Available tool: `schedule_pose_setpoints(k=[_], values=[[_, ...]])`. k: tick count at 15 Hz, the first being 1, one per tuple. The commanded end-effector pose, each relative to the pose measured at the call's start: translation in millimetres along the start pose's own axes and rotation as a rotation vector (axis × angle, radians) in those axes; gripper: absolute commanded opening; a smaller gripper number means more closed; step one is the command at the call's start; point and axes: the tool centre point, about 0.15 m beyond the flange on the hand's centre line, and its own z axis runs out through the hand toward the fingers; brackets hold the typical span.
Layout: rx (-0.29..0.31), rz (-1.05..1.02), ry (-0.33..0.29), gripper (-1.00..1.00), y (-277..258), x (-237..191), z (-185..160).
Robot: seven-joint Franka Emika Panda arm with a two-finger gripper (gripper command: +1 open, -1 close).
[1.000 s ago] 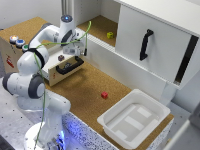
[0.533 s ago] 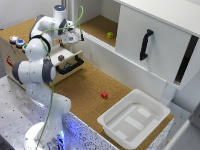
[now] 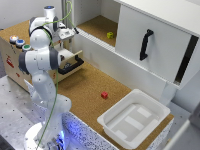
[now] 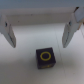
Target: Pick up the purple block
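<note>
The wrist view is showing the purple block (image 4: 46, 57) lying on a pale surface, a yellow ring marked on its upper face. The pincer (image 4: 41, 29) is standing open above it, one finger (image 4: 5, 31) on one side and the other finger (image 4: 72, 30) on the other, both well apart from the block and touching nothing.

The relation that matters: taken from the midpoint between the fingertips, the block is sitting at about six o'clock in the wrist picture, slightly toward five. So it is not yet centred in the gap; it is lying just outside the line joining the two fingers. The block is looking roughly square from above, so no long axis is showing, and its sides are running nearly parallel to the finger faces.

In the exterior view the arm is reaching over the open drawer (image 3: 70, 62) of the wooden cabinet at about ten o'clock in that picture; the block itself is partly visible there beside the arm. My judgement is that the pincer is needing a short shift toward the block before descending.
</note>
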Motion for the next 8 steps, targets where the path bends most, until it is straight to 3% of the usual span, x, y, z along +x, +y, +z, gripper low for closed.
schedule_pose_setpoints(k=[1, 5, 8], values=[[-0.028, -0.118, 0.125, 1.0, -0.9, -34.1, 33.9], [-0.012, -0.186, 0.213, 1.0, -13.9, -29.9, 36.3], [-0.009, -0.175, 0.24, 1.0, -8.3, -26.6, 44.6]])
